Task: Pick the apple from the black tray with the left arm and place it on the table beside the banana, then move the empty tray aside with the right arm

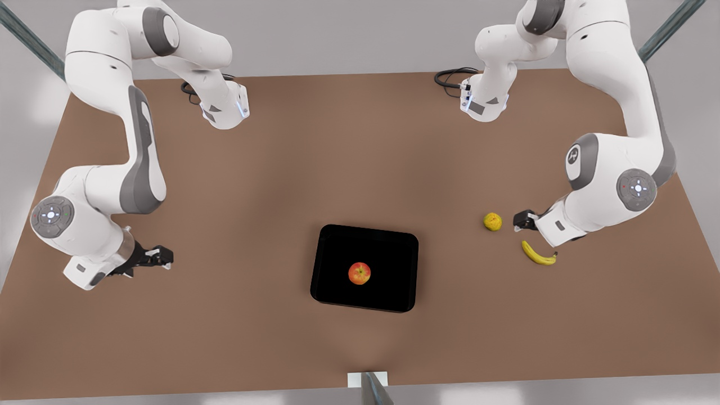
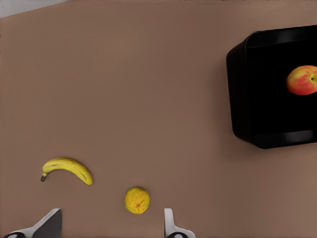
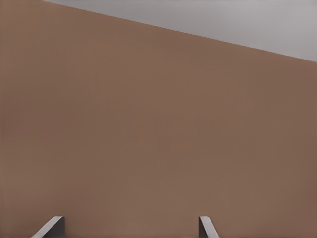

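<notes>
Sitting mid-tray [image 1: 337, 242], red-orange apple [image 1: 359, 273] with yellowish patch; left pincer [image 2: 111, 225] wide near banana [image 1: 538, 253]; right pincer [image 3: 131, 228] wide, empty.

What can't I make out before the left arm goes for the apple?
- Left wrist view: the picture edge cuts off one end of the black tray and part of the apple.
- Wrist views: the picture edge cuts off the left gripper and right gripper, bar open fingertips.

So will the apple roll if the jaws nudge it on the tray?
Probably: the apple is round and sits loose mid-tray, clear of the rim. The black tray looks glossy, so it may skid too. The low rim should likely stop it.
</notes>
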